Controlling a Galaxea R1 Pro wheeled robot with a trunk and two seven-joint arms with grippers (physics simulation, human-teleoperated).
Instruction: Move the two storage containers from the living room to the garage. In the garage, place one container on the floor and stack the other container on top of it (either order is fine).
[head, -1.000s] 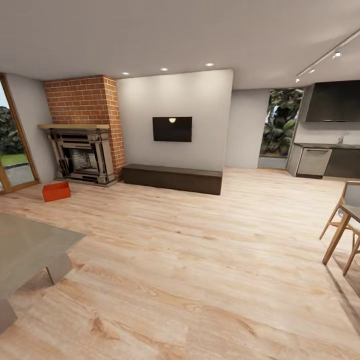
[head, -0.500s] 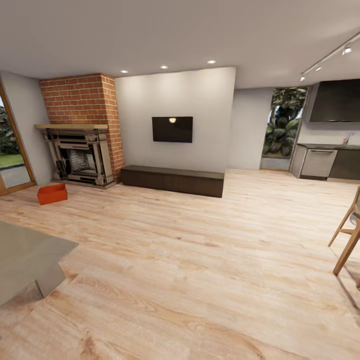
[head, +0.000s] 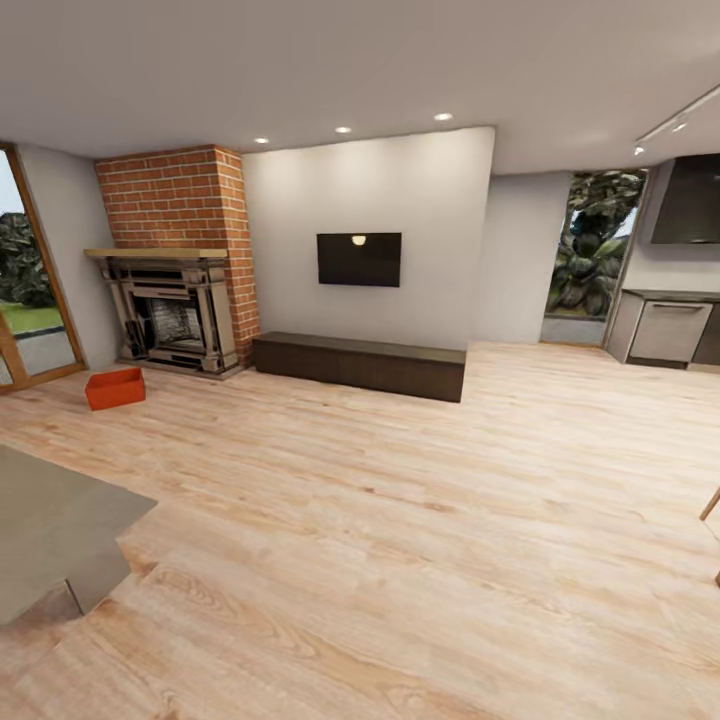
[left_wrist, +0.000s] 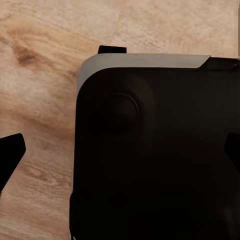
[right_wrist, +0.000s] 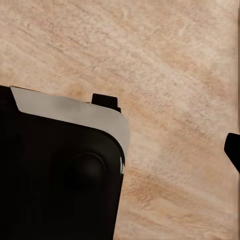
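Note:
One orange-red storage container (head: 114, 388) sits on the light wood floor of the living room, far left in the head view, in front of the brick fireplace (head: 172, 310). It is several metres ahead of me, with nothing near it. In the left wrist view my left gripper (left_wrist: 121, 150) hangs open over my dark base and the wood floor, its fingertips (left_wrist: 11, 150) spread wide and empty. In the right wrist view my right gripper (right_wrist: 120, 155) also looks open and holds nothing, with one fingertip (right_wrist: 233, 152) at the picture's edge.
A grey block-like piece of furniture (head: 50, 520) juts in at the lower left. A low dark bench (head: 358, 364) runs under the wall TV (head: 358, 259). A glass door (head: 30, 290) is at far left, kitchen units (head: 675, 330) at far right. A chair leg (head: 712, 505) shows at the right edge.
The whole picture has shifted: the camera moved forward and turned left, so the chair slid out at the right. The container itself has not moved.

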